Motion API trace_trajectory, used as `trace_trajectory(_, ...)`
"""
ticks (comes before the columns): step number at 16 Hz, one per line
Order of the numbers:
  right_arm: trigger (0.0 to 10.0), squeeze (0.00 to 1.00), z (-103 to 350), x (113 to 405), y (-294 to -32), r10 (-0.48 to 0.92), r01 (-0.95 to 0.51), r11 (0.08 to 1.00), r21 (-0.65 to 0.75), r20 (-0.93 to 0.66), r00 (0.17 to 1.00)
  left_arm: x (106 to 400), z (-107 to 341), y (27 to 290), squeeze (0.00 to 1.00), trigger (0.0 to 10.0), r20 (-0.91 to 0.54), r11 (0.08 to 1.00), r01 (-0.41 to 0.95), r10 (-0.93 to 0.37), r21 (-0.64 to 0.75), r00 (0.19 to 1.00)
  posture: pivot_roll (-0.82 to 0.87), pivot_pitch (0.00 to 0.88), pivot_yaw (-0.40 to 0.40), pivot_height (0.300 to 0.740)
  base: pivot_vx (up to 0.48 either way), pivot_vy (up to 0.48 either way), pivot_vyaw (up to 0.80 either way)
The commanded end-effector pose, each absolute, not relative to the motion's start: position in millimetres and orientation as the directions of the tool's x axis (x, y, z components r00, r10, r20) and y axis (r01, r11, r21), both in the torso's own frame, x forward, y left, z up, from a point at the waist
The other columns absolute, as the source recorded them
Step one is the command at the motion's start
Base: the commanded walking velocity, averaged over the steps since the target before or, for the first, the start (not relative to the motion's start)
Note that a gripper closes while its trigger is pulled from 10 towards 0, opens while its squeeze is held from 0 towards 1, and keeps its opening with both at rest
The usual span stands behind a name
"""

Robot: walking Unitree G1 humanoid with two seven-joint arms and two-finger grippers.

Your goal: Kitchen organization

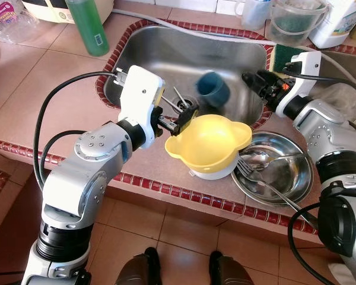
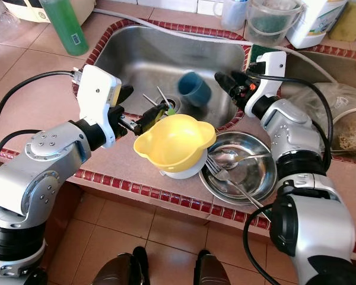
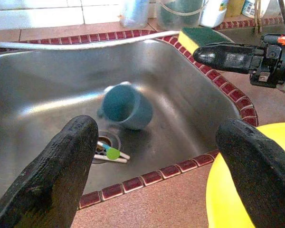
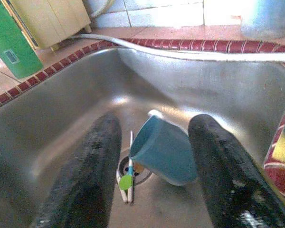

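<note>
A blue cup [image 1: 213, 90] is in the steel sink [image 1: 160, 53], tilted on its side close to the drain, and looks blurred. Neither gripper touches it. My right gripper [image 1: 253, 80] is open over the sink's right rim, pointing at the cup [image 4: 166, 149], which lies beyond and between its fingers [image 4: 92, 166]. My left gripper [image 1: 181, 120] is open at the sink's front edge, right beside a yellow bowl [image 1: 209, 139] that stands on the counter. The cup [image 3: 126, 107] sits ahead of its fingers [image 3: 57, 175].
Thin utensils [image 1: 181, 102] lie at the drain. A steel plate [image 1: 288, 181] with a fork and spoon sits right of the bowl. A green bottle [image 1: 86, 27], a sponge [image 1: 280, 56] and containers [image 1: 293, 21] line the back. The counter edge is red-tiled.
</note>
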State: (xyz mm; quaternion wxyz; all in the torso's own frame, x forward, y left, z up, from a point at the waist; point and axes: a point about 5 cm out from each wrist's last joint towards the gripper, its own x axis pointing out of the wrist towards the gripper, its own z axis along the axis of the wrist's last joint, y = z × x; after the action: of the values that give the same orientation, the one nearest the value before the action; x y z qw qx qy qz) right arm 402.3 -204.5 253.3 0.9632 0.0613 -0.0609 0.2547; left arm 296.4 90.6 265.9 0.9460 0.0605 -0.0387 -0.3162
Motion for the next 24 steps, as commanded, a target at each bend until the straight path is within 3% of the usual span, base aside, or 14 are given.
trace_trajectory(1, 10.0, 1.0, 266, 402, -209, 0.478, -0.496, 0.867, 0.057, 0.19, 0.857, 294, 267, 94, 0.0, 10.0, 0.051, 0.802, 0.578, -0.59, 0.15, 0.806, -0.07, 0.303, 0.028, 0.74, 0.0, 0.0, 0.0)
trace_trajectory(4, 10.0, 1.0, 279, 401, -213, 0.442, -0.463, 0.886, 0.031, 0.25, 0.862, 300, 267, 100, 0.0, 10.0, 0.07, 0.833, 0.536, -0.548, 0.141, 0.834, -0.08, 0.28, 0.026, 0.74, 0.0, 0.0, 0.0)
trace_trajectory(6, 10.0, 1.0, 291, 395, -218, 0.372, -0.399, 0.917, 0.012, 0.34, 0.864, 311, 267, 118, 0.0, 10.0, 0.098, 0.901, 0.416, -0.428, 0.119, 0.899, -0.09, 0.239, 0.029, 0.74, 0.0, 0.0, 0.0)
trace_trajectory(8, 10.0, 1.0, 292, 391, -218, 0.344, -0.381, 0.924, 0.026, 0.374, 0.861, 314, 265, 126, 0.0, 10.0, 0.12, 0.918, 0.375, -0.389, 0.129, 0.913, -0.09, 0.206, 0.036, 0.74, 0.0, 0.0, 0.0)
trace_trajectory(13, 10.0, 1.0, 289, 364, -199, 0.218, -0.262, 0.965, 0.022, 0.491, 0.843, 321, 256, 145, 0.0, 10.0, 0.147, 0.969, 0.246, -0.247, 0.027, 0.958, -0.11, 0.118, 0.039, 0.74, 0.0, 0.0, 0.0)
trace_trajectory(18, 10.0, 1.0, 277, 349, -189, 0.073, -0.137, 0.986, 0.091, 0.502, 0.862, 313, 234, 128, 0.0, 10.0, 0.159, 0.972, 0.232, -0.224, -0.035, 0.962, -0.12, 0.052, 0.023, 0.74, 0.0, 0.0, 0.0)
trace_trajectory(24, 10.0, 1.0, 224, 316, -150, 0.052, -0.102, 0.99, 0.095, 0.431, 0.901, 302, 207, 126, 0.0, 10.0, 0.207, 0.987, 0.158, -0.148, -0.036, 0.967, -0.14, 0.03, 0.038, 0.74, 0.0, 0.0, 0.0)
